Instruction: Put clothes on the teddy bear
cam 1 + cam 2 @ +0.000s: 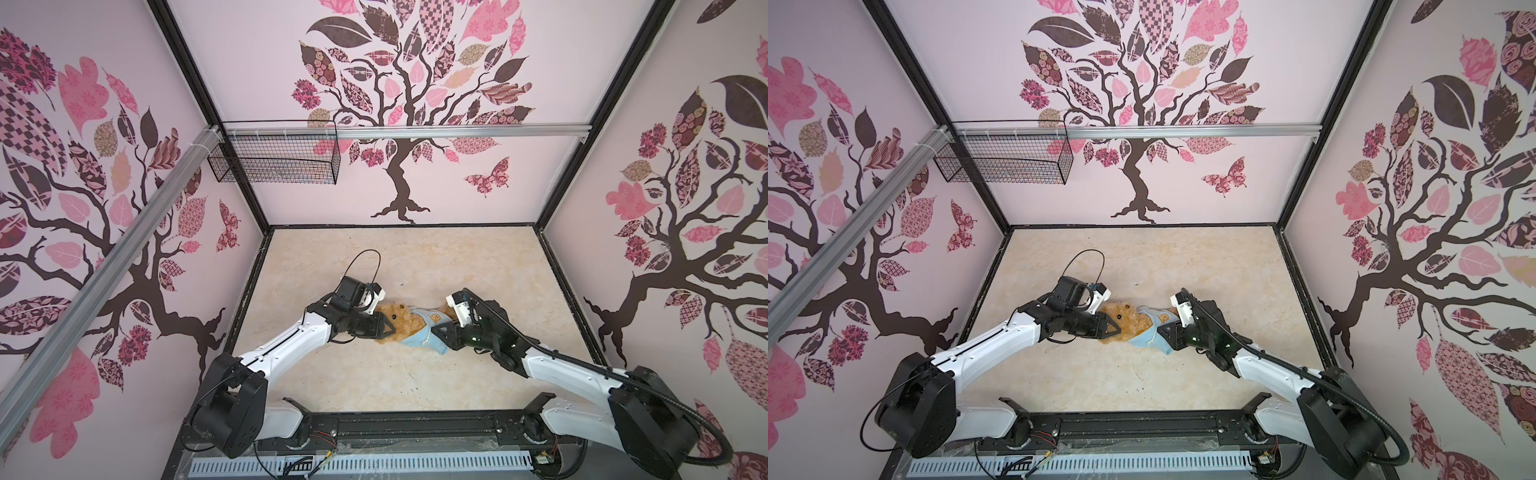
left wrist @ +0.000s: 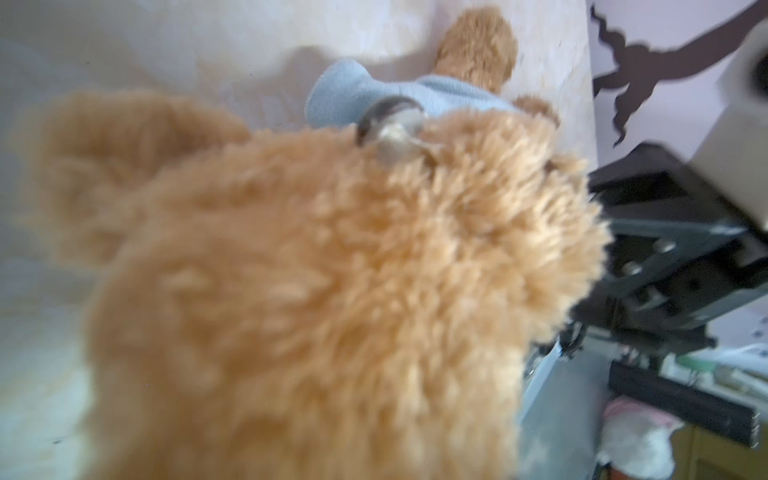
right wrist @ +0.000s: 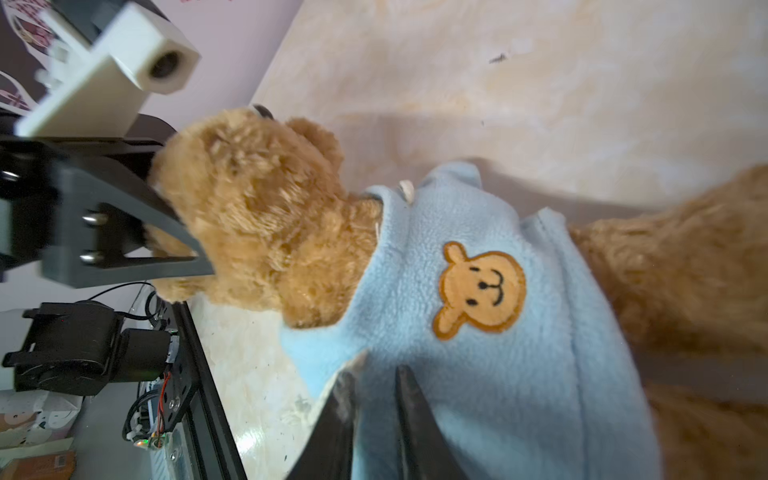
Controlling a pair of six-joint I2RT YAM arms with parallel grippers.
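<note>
Two grippers bracketed the teddy bear point(image 1: 401, 320), lying on the table point(image 1: 332, 374) with its long axis crosswise. Its head was toward the left gripper point(image 1: 385, 322), whose jaws straddled it, grip undetermined. The right gripper point(image 3: 376, 374), nearer the hem, was closing on the light blue shirt point(image 3: 457, 216).

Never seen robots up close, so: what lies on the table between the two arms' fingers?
The teddy bear in its light blue shirt, head by the left fingers; both top views show it.

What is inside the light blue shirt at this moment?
The teddy bear fills the light blue shirt: its head sticks out of the collar and its legs out of the hem. The torso is covered by fleece, and whether its arms sit in the sleeves cannot be seen.
</note>
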